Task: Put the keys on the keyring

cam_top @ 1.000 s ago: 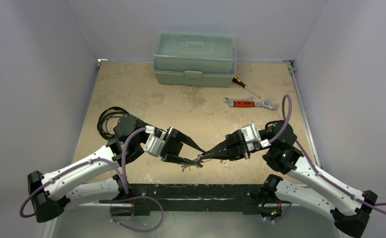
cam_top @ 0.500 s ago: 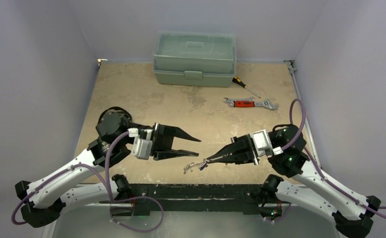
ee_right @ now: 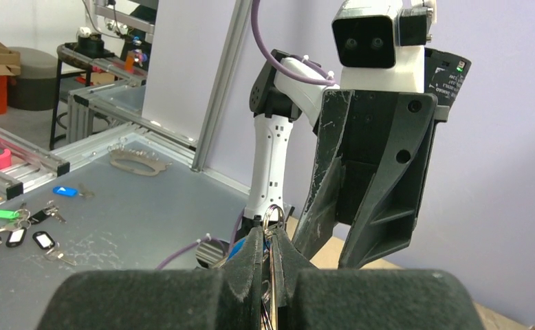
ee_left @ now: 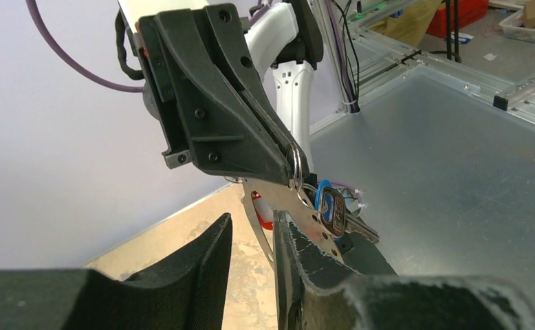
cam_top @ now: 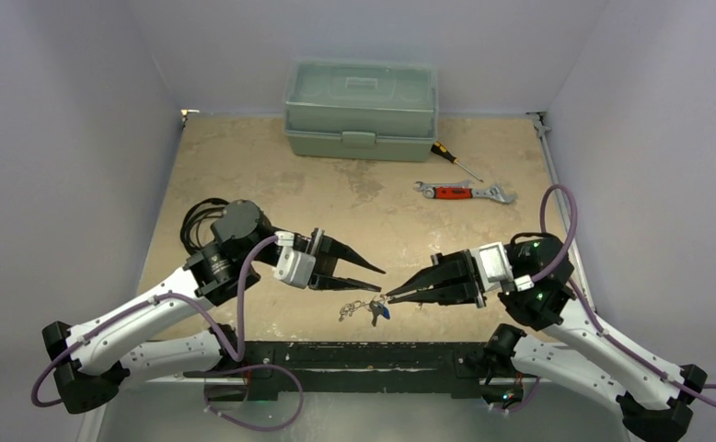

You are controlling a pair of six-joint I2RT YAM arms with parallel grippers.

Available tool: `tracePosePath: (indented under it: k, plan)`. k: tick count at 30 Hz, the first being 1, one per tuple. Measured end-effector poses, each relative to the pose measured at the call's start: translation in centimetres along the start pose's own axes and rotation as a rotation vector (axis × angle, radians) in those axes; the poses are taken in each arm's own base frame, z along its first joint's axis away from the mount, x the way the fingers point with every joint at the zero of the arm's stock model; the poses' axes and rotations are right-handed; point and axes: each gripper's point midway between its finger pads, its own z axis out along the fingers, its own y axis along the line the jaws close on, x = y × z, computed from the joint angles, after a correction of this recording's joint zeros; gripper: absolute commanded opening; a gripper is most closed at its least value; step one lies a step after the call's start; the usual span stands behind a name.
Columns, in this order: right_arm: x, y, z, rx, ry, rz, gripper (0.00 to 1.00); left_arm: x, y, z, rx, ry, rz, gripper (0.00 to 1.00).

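Observation:
My right gripper (cam_top: 389, 296) is shut on the keyring (ee_right: 273, 214), a small silver ring that sticks up between its pads. A bunch of keys (cam_top: 362, 308) hangs from it just over the table's near edge. The blue-tagged key (ee_left: 332, 210) and a red tag (ee_left: 265, 210) show beside a flat silver plate. My left gripper (cam_top: 379, 278) faces the right one tip to tip, just above the bunch. Its jaws stand a narrow gap apart, and the plate runs along the inner face of its right finger (ee_left: 306, 275).
A green toolbox (cam_top: 361, 109) stands at the back of the table. A screwdriver (cam_top: 454, 160) and a red-handled wrench (cam_top: 463, 191) lie right of centre. A coiled black cable (cam_top: 198, 221) sits behind the left arm. Other keys (ee_right: 31, 234) lie on a grey bench off the table.
My left gripper pulled back, then swung right again up to the right gripper's tip, and its jaws narrowed. The right gripper drew back slightly and rose a little, still holding the ring.

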Motion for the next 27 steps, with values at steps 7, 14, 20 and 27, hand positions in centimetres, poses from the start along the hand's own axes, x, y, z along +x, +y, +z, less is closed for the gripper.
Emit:
tracePosePath:
  k: [7,14,20,27]
  plan:
    - [0.1,-0.2,0.0,0.008,0.0,-0.001,0.0,0.5,-0.3,0.2,0.017,-0.003,-0.016,0.26]
    - [1.0,-1.0,0.2,0.034,0.019,0.013,0.0,0.4,-0.5,0.3,0.027,-0.023,-0.037,0.26]
    - [1.5,-1.5,0.1,0.057,0.053,-0.005,0.0,0.8,-0.1,0.2,0.004,-0.01,-0.051,0.33]
    - [2.7,-2.2,-0.2,0.1,0.099,0.002,0.0,2.4,0.8,-0.2,-0.067,0.047,-0.096,0.34]
